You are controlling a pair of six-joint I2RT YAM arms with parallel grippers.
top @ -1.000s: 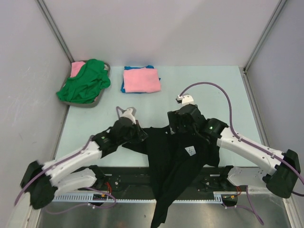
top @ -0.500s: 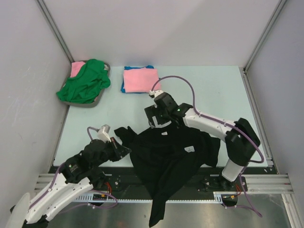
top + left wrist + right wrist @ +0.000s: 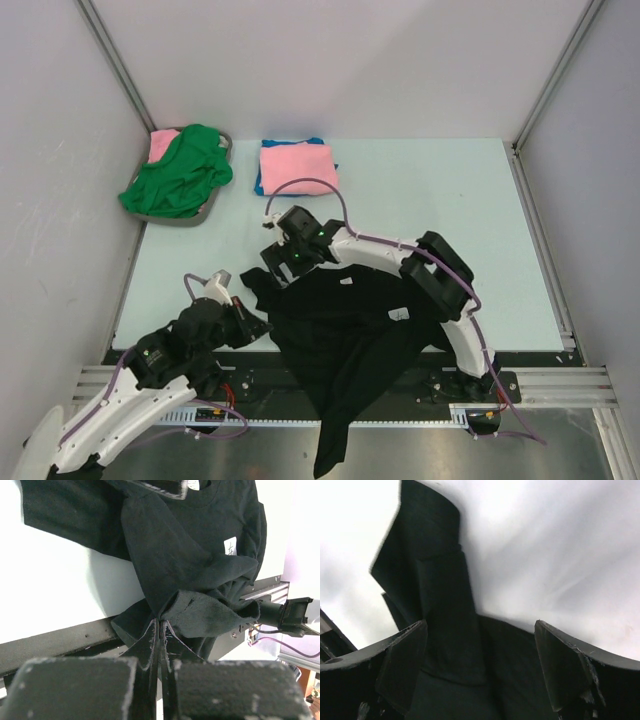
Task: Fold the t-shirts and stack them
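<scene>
The left arm (image 3: 115, 415) and right arm (image 3: 375, 250) are built from white shells with chunky black joints. A purple cable (image 3: 305, 181) is looped behind the right tool (image 3: 280, 272), off a small white camera block (image 3: 272, 213), with a green light (image 3: 318, 232) close by. Matte black fingers (image 3: 142, 655) with scuffed whitish edges are seen on the left tool (image 3: 159, 626).

One camera sits high behind my arms (image 3: 385, 246) and looks down on the whole table (image 3: 450, 200). My left wrist camera looks along my left pincer (image 3: 159, 626), very close to the black t-shirt (image 3: 175, 545). My right wrist camera looks past my right pincer (image 3: 480, 630) at that same shirt, close too.
</scene>
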